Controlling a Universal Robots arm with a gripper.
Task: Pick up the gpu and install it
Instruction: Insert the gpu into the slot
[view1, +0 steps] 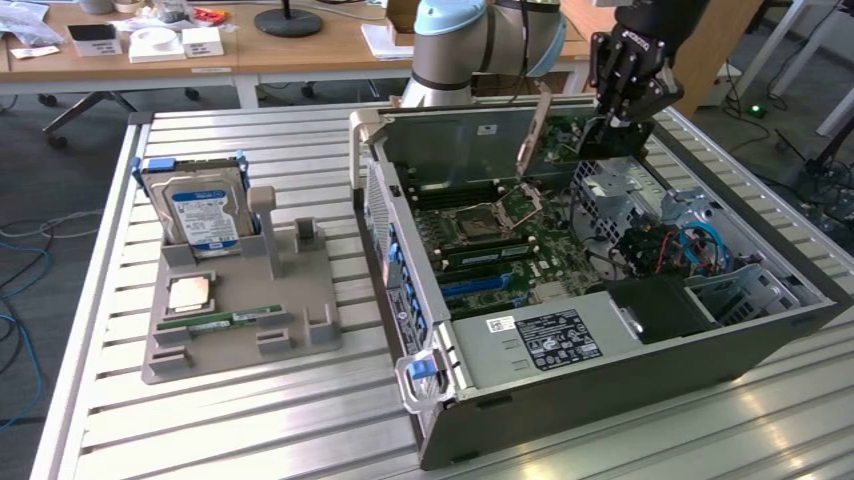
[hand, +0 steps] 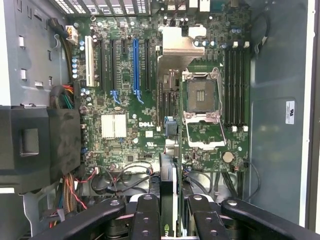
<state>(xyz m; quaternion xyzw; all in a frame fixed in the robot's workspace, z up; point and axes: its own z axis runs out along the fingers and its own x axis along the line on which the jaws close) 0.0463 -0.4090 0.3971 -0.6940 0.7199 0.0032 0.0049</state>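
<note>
The gpu hangs on edge above the open computer case, at its far end, clear of the motherboard. The gripper carries it: the jaws are closed on the card's upper edge, one black finger on each face. In the wrist view the card shows edge-on as a thin dark plate between the fingers.

Progress: pick-up is complete. Installation is not. The card's lower edge touches no slot, and the long blue expansion slot and the black slots beside it are vacant.

Materials and shapes:
- gpu: thin, flat, rigid board that looks black in the exterior view.
- motherboard: green laminate with dense components, a square metal-framed CPU socket and parallel black memory slots.
- computer case: grey sheet metal, box-shaped, lying on its side with the side panel off.

On the exterior view's left, well apart from the case, a grey moulded holder stands on the slatted metal surface. It supports an upright silver hard drive with a blue label, and a narrow green RAM stick lies flat on it.
</note>
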